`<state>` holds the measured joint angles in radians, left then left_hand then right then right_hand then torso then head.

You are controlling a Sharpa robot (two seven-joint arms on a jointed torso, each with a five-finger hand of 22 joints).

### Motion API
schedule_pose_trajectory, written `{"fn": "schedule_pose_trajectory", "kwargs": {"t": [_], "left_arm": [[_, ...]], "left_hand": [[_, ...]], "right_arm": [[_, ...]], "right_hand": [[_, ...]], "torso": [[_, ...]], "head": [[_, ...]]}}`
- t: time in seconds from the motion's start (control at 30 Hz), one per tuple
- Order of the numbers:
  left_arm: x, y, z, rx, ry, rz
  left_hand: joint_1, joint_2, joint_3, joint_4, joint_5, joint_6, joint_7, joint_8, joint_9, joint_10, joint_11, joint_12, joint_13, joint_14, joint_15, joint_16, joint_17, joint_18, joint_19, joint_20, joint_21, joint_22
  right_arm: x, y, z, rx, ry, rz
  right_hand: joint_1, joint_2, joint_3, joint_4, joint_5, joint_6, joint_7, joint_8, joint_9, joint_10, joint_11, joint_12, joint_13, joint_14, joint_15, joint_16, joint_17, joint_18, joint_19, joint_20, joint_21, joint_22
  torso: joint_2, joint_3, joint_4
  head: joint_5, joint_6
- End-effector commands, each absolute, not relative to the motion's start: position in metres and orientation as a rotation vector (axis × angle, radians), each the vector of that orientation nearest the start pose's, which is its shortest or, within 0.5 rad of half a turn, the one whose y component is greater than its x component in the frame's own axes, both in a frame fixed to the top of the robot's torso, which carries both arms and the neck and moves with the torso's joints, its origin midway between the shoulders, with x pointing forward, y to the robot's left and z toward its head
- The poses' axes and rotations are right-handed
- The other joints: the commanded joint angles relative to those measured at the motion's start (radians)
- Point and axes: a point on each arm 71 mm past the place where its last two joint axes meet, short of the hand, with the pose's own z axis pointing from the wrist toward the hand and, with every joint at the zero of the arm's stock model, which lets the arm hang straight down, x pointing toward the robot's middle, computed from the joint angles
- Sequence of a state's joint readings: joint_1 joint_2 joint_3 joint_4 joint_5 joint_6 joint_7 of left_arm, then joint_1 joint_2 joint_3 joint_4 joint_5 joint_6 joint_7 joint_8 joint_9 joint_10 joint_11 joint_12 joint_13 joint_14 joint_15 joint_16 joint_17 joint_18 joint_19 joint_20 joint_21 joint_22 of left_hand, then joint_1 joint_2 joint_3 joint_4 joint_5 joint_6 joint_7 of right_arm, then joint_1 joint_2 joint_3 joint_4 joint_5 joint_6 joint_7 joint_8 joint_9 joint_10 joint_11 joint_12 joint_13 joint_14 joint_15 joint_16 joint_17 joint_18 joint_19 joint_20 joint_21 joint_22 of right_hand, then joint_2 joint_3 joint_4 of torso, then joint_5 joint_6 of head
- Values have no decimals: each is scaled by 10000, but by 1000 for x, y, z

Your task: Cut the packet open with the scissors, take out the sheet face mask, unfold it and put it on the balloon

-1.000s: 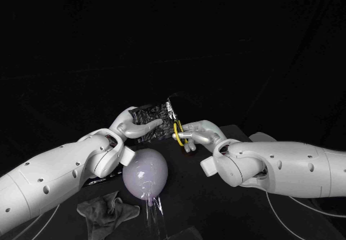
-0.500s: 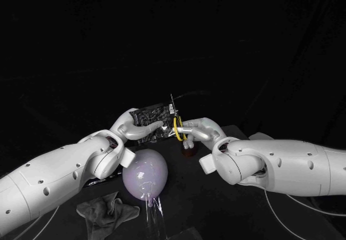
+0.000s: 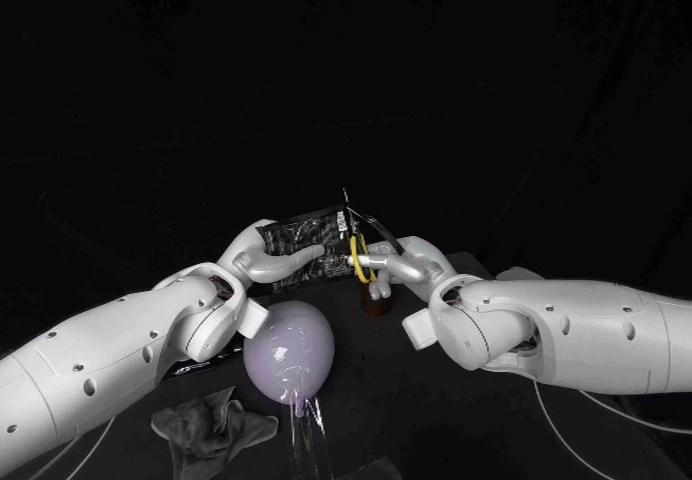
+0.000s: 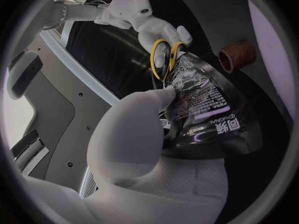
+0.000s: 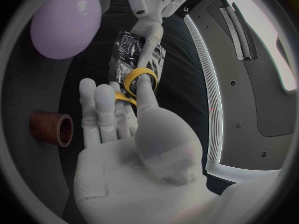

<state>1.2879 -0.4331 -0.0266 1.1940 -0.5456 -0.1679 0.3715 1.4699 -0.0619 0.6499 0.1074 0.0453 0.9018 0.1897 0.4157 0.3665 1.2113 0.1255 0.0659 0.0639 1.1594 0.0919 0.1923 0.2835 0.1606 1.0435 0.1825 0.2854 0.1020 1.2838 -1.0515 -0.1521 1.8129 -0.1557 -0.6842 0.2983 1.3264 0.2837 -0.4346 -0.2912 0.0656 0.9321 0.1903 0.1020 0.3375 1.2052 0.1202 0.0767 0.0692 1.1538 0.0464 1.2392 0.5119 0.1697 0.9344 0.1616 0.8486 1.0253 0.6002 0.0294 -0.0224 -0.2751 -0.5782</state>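
Note:
My left hand (image 3: 264, 260) holds a glossy black packet (image 3: 306, 238) (image 4: 206, 109) (image 5: 134, 52) up above the table. Yellow-handled scissors (image 3: 356, 250) (image 4: 163, 59) (image 5: 136, 82) are held in my right hand (image 3: 401, 262) (image 5: 118, 114), with a finger through a handle loop. Their blades stand upright with the tips apart, against the packet's right edge. A pale lilac balloon (image 3: 290, 350) (image 5: 65, 15) sits on the table below both hands.
A brown cylinder (image 3: 379, 300) (image 4: 238, 56) (image 5: 53, 127) stands on the table under the right hand. A crumpled grey cloth (image 3: 214, 425) lies near the front left. A clear stem (image 3: 306, 430) runs down from the balloon.
The scissors have turned more upright and risen along the packet's right edge. Both hands and the packet are at about the same height as before.

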Motion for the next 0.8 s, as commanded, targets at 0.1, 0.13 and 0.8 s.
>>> {"fn": "schedule_pose_trajectory", "kwargs": {"t": [0.1,0.13,0.8], "left_arm": [[536,66,-135,-3314,15582,-15975],[536,66,-135,-3325,15578,-15977],[538,73,-136,-3910,15476,-16044]], "left_hand": [[16,125,4,-76,36,73,-21,14,472,19,17,-39,-6,-8,-92,-67,9,207,-1,-11,63,-14],[16,125,4,-76,36,73,-21,14,472,19,17,-39,-6,-8,-92,-67,9,207,-1,-11,63,-14],[11,130,9,-88,36,70,-18,10,478,15,19,-41,-6,-11,-91,-75,9,206,-5,-10,64,-16]], "right_arm": [[434,-245,-161,10555,13936,11938],[434,-245,-161,10599,13929,11912],[438,-269,-170,11508,13520,11094]], "right_hand": [[2209,134,1515,-6,440,788,-376,425,155,1122,-499,369,121,1034,-436,633,1647,-117,1246,-388,1295,898],[2325,127,1716,9,504,947,-408,506,184,1353,-536,456,163,1172,-493,713,1872,-155,1400,-447,1470,1019],[-2071,-1920,12209,689,-165,401,-657,1068,2060,2444,-869,2027,5197,2249,-819,547,3364,-314,1991,-878,2479,1731]], "torso": [[8,-8,-2],[8,-8,-2],[6,7,0]], "head": [[-13,51],[-13,51],[-39,42]]}}
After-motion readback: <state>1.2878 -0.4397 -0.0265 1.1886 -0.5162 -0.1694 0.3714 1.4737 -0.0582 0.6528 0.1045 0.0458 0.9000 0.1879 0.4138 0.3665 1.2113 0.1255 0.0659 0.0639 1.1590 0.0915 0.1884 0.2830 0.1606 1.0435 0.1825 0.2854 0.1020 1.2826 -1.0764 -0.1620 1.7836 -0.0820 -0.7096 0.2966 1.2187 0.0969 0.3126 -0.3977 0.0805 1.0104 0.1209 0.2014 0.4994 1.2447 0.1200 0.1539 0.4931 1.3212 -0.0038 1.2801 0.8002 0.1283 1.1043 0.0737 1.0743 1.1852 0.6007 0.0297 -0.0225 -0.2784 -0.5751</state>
